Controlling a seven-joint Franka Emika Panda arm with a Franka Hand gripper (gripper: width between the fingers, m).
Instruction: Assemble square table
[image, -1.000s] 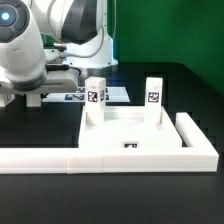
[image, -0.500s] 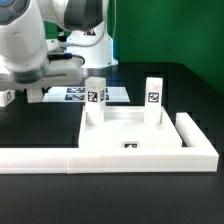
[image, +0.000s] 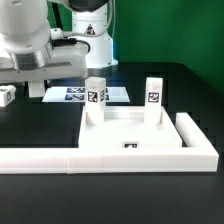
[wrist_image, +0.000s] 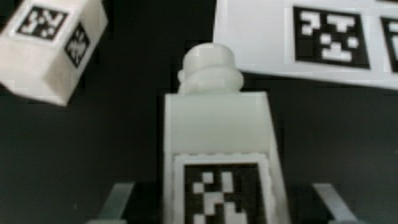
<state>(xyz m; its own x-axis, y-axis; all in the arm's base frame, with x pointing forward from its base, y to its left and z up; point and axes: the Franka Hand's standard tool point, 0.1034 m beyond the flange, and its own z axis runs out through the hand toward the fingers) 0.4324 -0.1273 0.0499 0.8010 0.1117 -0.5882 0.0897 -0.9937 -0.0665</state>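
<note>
The claw (wrist_image: 219, 205) is gripping a short white table leg (wrist_image: 217, 130); in the wrist view its two grey fingers (wrist_image: 118, 200) are flanking the tagged end of the block, while the rounded peg end is pointing away from the camera; in the exterior view the claw (image: 37, 92) is hanging over the exterior view's left part of the black surface (image: 170, 190), with the arm towering above it; a second, loose leg (image: 5, 95) is lying on the surface just beside the claw, tilted in the wrist view (wrist_image: 50, 48); the marker board (image: 118, 93) is lying flat behind; the square tabletop (image: 125, 130) is sitting mid-scene, tucked into the corner of the L-shaped border bar (image: 40, 158); two more legs are standing upright at its far corners, the one leg (image: 95, 98) towards the exterior view's left and the other leg (image: 153, 97) towards the right, both showing tags to the camera.
</note>
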